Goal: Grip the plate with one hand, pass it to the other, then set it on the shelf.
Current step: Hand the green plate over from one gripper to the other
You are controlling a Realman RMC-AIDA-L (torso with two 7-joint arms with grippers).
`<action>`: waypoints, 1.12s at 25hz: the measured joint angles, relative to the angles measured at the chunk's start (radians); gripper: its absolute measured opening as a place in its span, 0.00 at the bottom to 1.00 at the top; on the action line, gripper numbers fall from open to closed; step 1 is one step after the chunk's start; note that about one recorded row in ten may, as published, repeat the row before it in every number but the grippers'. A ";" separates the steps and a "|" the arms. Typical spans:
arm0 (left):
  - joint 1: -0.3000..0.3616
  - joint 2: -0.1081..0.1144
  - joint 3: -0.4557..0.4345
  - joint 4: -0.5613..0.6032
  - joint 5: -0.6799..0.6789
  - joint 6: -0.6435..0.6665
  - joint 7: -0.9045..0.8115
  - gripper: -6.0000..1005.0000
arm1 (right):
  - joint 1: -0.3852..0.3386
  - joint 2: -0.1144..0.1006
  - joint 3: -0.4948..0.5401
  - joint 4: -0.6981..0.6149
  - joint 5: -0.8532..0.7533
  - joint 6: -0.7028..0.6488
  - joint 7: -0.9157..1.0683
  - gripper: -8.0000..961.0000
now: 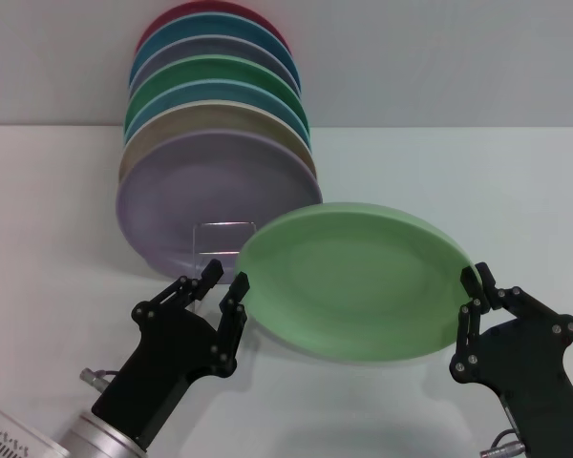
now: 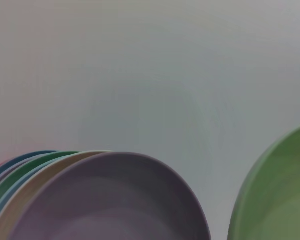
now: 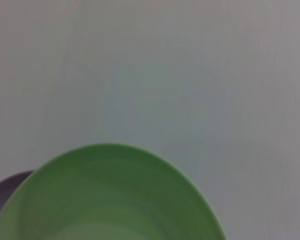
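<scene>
The right gripper pinches the plate at its 3 o'clock rim, fingers pressed together on the edge. The left gripper sits at the plate's 9 o'clock rim, fingers spread, touching or just beside it. The plate is held above the white bench, tilted, long axis 9 to 3. At 11 o'clock stand stacked plates, a lilac plate foremost, on the shelf.

White table; plain grey wall behind
</scene>
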 joint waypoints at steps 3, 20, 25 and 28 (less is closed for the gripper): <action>-0.001 0.000 0.000 0.000 0.000 0.000 0.000 0.28 | -0.001 0.000 0.000 0.005 0.003 0.000 0.000 0.03; -0.018 -0.001 -0.007 -0.006 0.000 -0.026 -0.001 0.28 | 0.012 0.000 -0.024 0.016 0.014 0.008 -0.015 0.03; -0.020 0.000 -0.007 -0.004 0.000 -0.026 -0.005 0.28 | 0.014 0.000 -0.025 0.016 0.014 0.009 -0.015 0.03; -0.020 0.000 -0.007 -0.002 0.000 -0.026 -0.004 0.28 | 0.015 0.000 -0.025 0.016 0.014 0.009 -0.015 0.03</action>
